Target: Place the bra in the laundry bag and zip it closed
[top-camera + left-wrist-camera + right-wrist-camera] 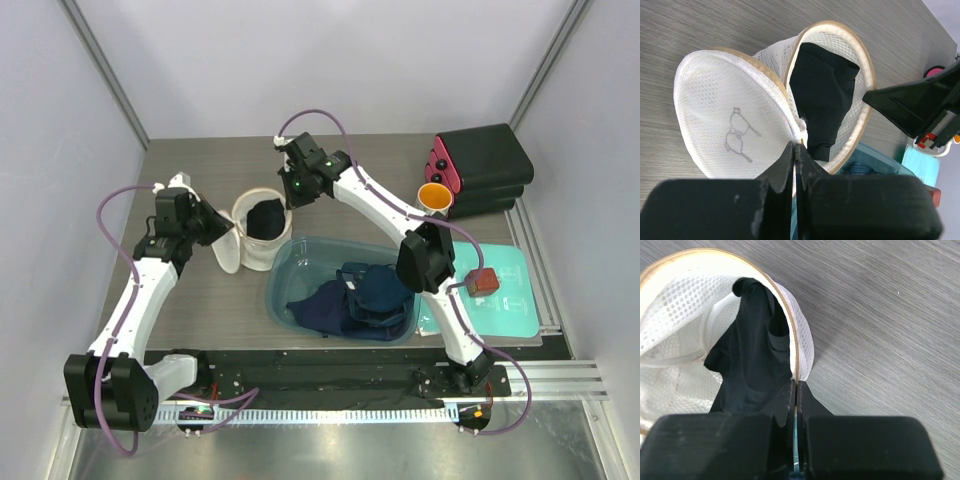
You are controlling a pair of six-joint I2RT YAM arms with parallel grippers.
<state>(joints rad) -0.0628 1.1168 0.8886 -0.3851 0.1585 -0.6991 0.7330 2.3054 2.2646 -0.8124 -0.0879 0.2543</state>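
Beside right claw point(795, 386), bra point(751, 362) in bag point(671, 305)

Over laundry bag point(252, 252) mouth: free; tub point(272, 292) beside.

No legible words, numbers or brand names in any view.

Laundry bag point(705, 90), left disc face: one small grey line-drawn emblem point(740, 136). It shows two linked loops with thin strokes running off them. It is a pictogram only, with no lettering beside it. It is clear in the left wrist view and too small to make out in the top view.

Teal pouch point(510, 295), flat at the right near side of the table: faint pale printed marks on its upper face, too small to read.

Black case point(490, 165), far right: no marking can be read on it.
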